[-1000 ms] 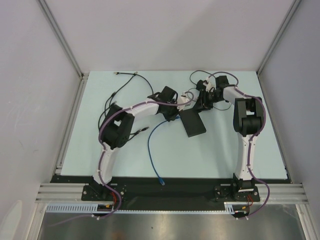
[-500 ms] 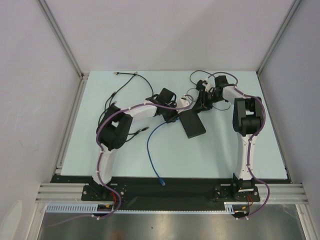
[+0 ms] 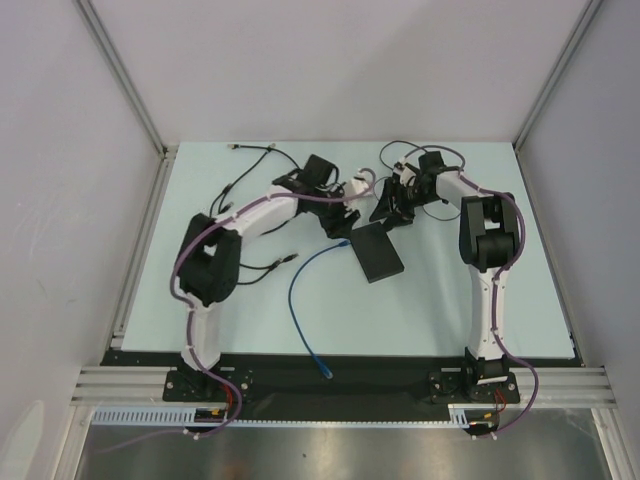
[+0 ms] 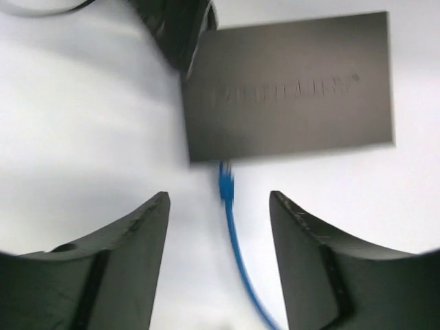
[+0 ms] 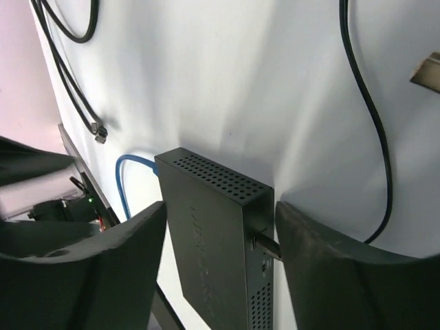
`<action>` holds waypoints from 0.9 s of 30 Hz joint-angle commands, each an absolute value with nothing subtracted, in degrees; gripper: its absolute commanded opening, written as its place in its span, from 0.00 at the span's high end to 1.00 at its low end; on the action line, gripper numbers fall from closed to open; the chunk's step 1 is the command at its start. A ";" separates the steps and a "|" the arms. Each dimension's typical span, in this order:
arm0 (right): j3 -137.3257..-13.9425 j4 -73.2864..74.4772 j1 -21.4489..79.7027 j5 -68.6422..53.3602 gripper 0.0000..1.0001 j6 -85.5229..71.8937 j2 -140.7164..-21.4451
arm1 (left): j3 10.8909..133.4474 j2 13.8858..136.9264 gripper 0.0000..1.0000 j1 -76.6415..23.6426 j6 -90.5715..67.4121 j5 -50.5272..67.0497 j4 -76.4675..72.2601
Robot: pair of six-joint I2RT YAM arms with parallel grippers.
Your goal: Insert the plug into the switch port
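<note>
Flat matte-black rectangular switch [image 3: 377, 251] lay mid-table [image 3: 250, 310], blue cable's plug [image 4: 224, 180] at its left edge | left pincer [image 4: 218, 206] spread, hovering just short of plug | right pincer [image 5: 220, 213] spread, straddling switch's corner | both arms reached forward, angled inward.

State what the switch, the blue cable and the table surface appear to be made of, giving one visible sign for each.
Switch: probably matte black painted metal or plastic; sharp edges, punched vent holes, dull sheen.
Blue cable: flexible plastic-jacketed cord; it lies in loose curves.
Table surface: smooth pale mint sheet, likely laminate or plastic; soft, even reflections.
</note>
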State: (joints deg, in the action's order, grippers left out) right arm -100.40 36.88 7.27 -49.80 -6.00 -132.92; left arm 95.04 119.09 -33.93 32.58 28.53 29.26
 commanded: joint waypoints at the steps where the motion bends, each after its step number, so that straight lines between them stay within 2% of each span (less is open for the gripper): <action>1: -103.62 39.98 6.24 -48.87 0.29 -4.14 -131.93 | 92.13 104.02 0.34 -27.26 32.79 36.37 33.74; 2: -104.84 40.51 6.15 -48.87 0.24 -3.09 -131.66 | 88.63 101.63 0.32 -24.55 32.96 36.39 34.27; 4: -106.08 42.27 5.45 -48.69 0.20 -2.03 -130.70 | 83.71 95.93 0.32 -22.33 35.75 34.56 37.77; 8: -108.10 45.17 4.92 -47.64 0.19 -0.17 -128.59 | 74.39 88.97 0.32 -16.02 39.54 30.77 42.09; 14: -107.93 48.95 4.66 -45.70 0.19 4.57 -125.16 | 60.31 84.20 0.34 -13.54 42.10 24.79 40.88; 19: -106.61 50.18 4.66 -44.56 0.20 6.15 -122.70 | 56.25 86.74 0.36 -13.54 39.39 20.84 35.34; 27: -106.08 50.89 4.22 -42.80 0.20 6.86 -120.67 | 57.39 93.95 0.41 -13.62 38.58 18.20 33.05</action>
State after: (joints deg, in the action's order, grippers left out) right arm -105.58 49.78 4.47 -43.99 5.67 -123.81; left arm 56.05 92.73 -13.85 38.98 19.51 35.22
